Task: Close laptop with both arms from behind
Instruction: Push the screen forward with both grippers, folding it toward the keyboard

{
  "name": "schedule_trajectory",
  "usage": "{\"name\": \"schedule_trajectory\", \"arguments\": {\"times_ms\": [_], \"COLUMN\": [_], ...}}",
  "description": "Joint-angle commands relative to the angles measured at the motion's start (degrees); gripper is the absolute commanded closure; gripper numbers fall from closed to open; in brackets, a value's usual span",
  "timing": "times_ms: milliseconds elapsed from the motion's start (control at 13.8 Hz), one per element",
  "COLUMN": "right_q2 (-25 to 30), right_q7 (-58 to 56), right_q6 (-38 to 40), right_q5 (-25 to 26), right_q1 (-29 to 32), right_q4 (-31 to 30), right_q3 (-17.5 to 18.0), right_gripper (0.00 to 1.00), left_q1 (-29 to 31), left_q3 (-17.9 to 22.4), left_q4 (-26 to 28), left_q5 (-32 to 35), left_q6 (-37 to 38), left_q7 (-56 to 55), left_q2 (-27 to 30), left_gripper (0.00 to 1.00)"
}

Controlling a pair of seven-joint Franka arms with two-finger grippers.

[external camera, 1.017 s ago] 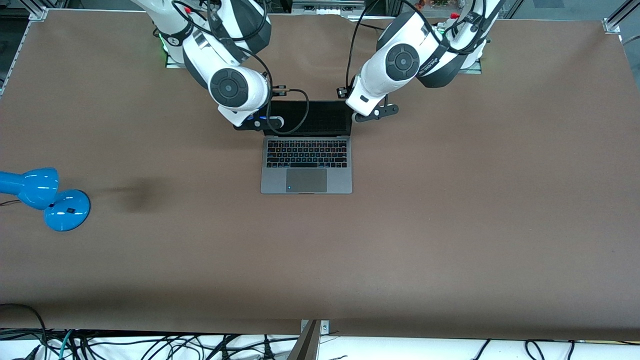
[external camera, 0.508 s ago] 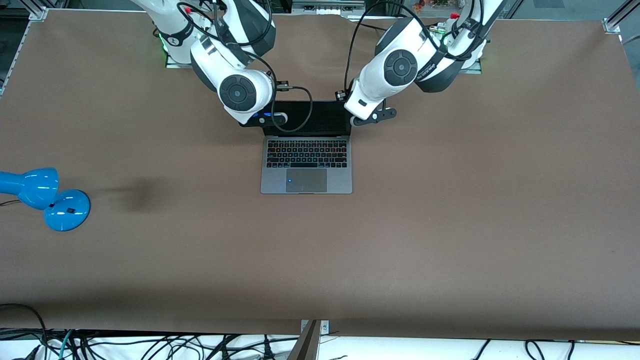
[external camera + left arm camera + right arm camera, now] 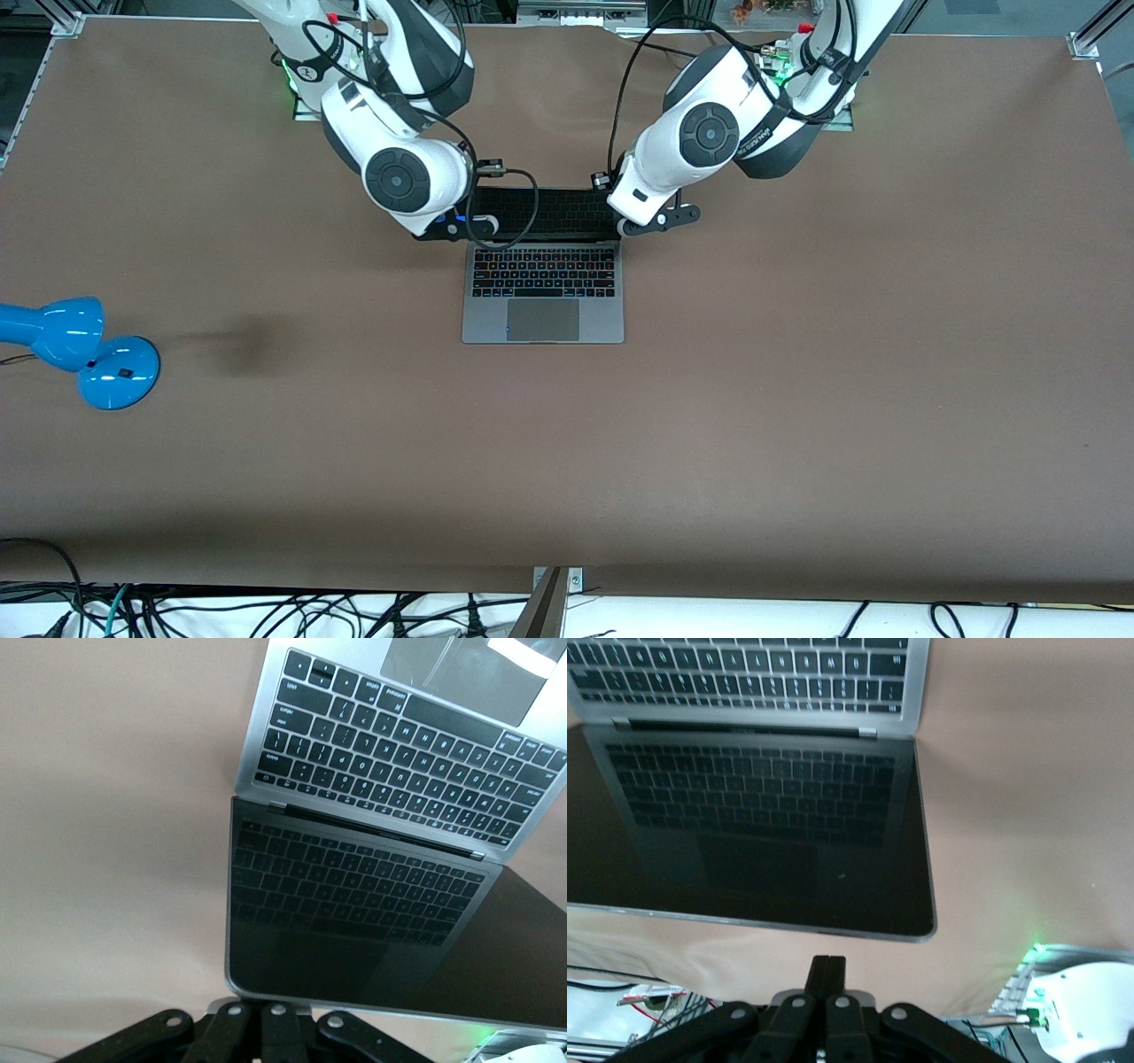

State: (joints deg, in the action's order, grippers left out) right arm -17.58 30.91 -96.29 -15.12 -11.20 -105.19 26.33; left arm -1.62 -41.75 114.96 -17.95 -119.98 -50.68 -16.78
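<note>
- The laptop (image 3: pixel 542 288) lies open on the brown table (image 3: pixel 797 372), roughly midway between the two arms' ends and close to the robots' bases.
- Its base sits flat. The trackpad edge faces the front camera; the hinge edge faces the bases.
- The hinge line, the laptop's long axis, runs from one arm's end of the table toward the other.
- The screen (image 3: pixel 558 213) stands up from the hinge, dark and facing the front camera. In both wrist views it mirrors the keyboard (image 3: pixel 399 753).
- Right gripper (image 3: pixel 828 979): by the upper edge of the lid, at the corner toward the right arm's end. Its fingers (image 3: pixel 827 970) are pressed together, holding nothing; a gap shows between their tips and the lid edge in the right wrist view.
- Left gripper (image 3: pixel 266 1014): by the upper edge of the lid, at the corner toward the left arm's end. Its fingers are together.
- A blue desk lamp (image 3: pixel 75 350) stands on the table at the right arm's end, well apart from the laptop and nearer to the front camera.
- Loose black cables (image 3: pixel 266 611) lie below the table's near edge.
</note>
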Motion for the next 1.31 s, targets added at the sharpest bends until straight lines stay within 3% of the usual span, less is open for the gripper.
{"name": "schedule_trajectory", "arguments": {"times_ms": [0, 363, 654, 1235], "right_q2": [0.17, -0.26, -1.14, -2.2], "right_q7": [-0.85, -1.02, -3.04, -8.05], "right_q6": [-2.57, -6.98, -10.23, -17.26], "right_q5": [0.09, 0.18, 3.08, 3.25], "right_q1": [0.92, 1.62, 2.24, 2.59], "right_q4": [-0.19, -0.19, -0.28, -0.19], "right_q3": [0.31, 0.3, 0.22, -2.16], "right_gripper": [0.97, 0.97, 0.97, 0.97], "left_q1": [0.3, 0.39, 0.3, 0.04], "left_q3": [0.17, 0.88, 1.93, 3.6], "left_q4": [-2.81, -4.39, -5.88, -8.96], "left_q5": [1.69, 4.33, 5.2, 7.66], "left_q6": [0.1, 0.1, 0.1, 0.1], "left_q7": [-1.09, -1.18, -1.09, -1.09], "left_q2": [-2.02, -4.31, -6.06, -9.67], "left_gripper": [1.0, 1.0, 1.0, 1.0]}}
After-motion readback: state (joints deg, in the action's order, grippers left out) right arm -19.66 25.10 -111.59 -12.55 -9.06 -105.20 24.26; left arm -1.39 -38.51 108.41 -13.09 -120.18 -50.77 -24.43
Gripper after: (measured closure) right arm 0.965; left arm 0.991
